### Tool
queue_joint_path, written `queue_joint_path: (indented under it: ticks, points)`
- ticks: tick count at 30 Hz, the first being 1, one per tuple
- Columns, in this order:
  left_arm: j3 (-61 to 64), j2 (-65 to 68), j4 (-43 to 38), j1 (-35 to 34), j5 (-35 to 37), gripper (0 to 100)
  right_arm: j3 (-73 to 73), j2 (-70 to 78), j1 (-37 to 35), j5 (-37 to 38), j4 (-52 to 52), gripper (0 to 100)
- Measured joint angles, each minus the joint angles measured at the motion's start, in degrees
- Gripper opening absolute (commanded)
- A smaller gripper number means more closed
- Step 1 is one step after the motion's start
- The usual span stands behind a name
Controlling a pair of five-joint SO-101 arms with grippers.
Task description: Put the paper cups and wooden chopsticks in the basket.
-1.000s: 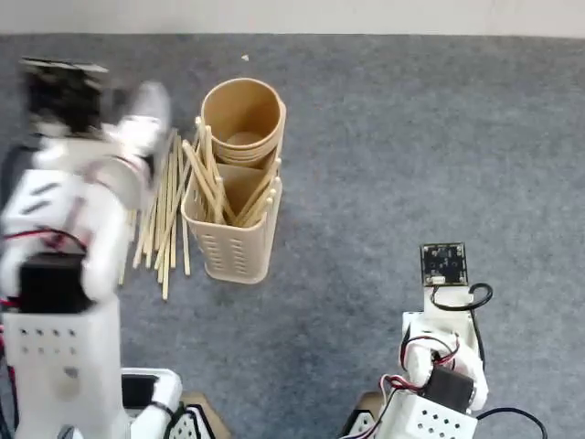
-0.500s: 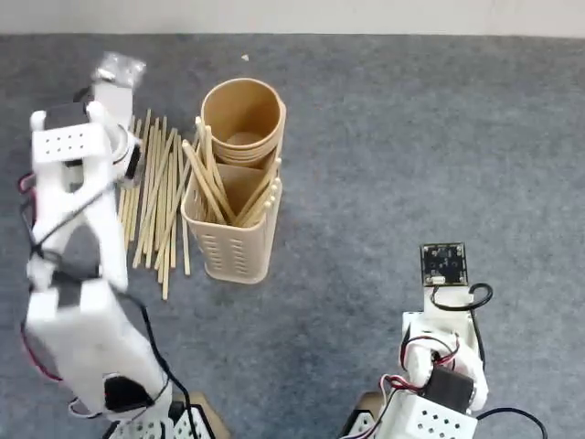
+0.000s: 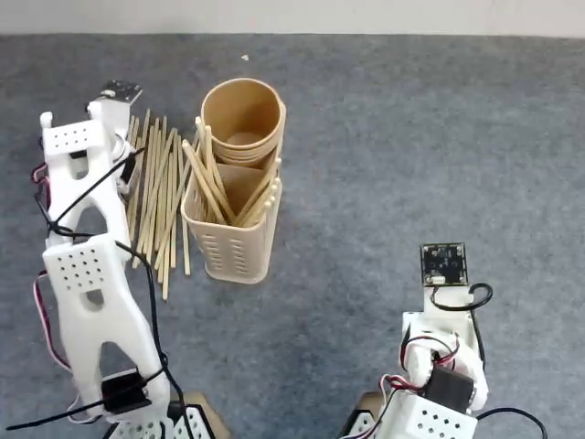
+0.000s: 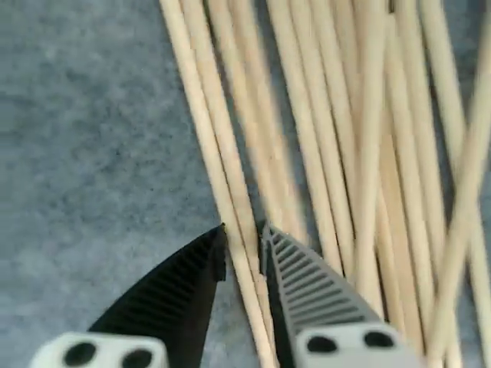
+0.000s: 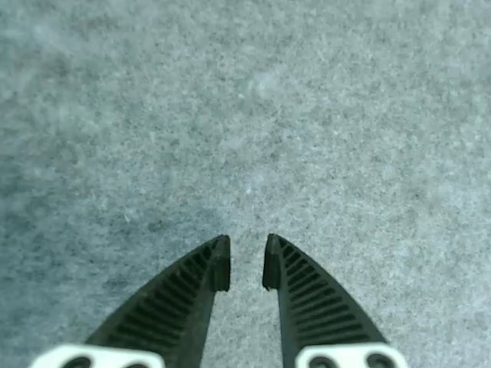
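Loose wooden chopsticks (image 3: pixel 157 197): heaped just beside the basket (image 3: pixel 233 251) on its left-edge side, long axes running from the table's far edge to its near edge. Left gripper (image 4: pixel 244 239): right over them, jaws a slit apart astride two sticks. Right gripper (image 5: pixel 245 264): slit apart, empty, well apart from them.

Stacked paper cups (image 3: pixel 242 119) at far end of cream basket (image 3: pixel 233 254), chopsticks (image 3: pixel 157 197) inside, more loose alongside
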Motion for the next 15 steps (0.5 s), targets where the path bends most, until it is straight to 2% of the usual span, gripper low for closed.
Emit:
queue_joint_path:
  ticks: [8, 11, 15]
  points:
    - [-3.9, 4.3, 0.2, 0.0, -0.3, 9, 0.0, 0.0, 0.0, 0.0, 0.0, 8.8]
    - [-4.3, 5.7, 0.2, 0.0, -0.3, 0, 0.0, 0.0, 0.0, 0.0, 0.0, 8.8]
    - [-6.7, 6.9, 1.0, -0.2, -0.3, 0, 0.0, 0.0, 0.0, 0.0, 0.0, 8.8]
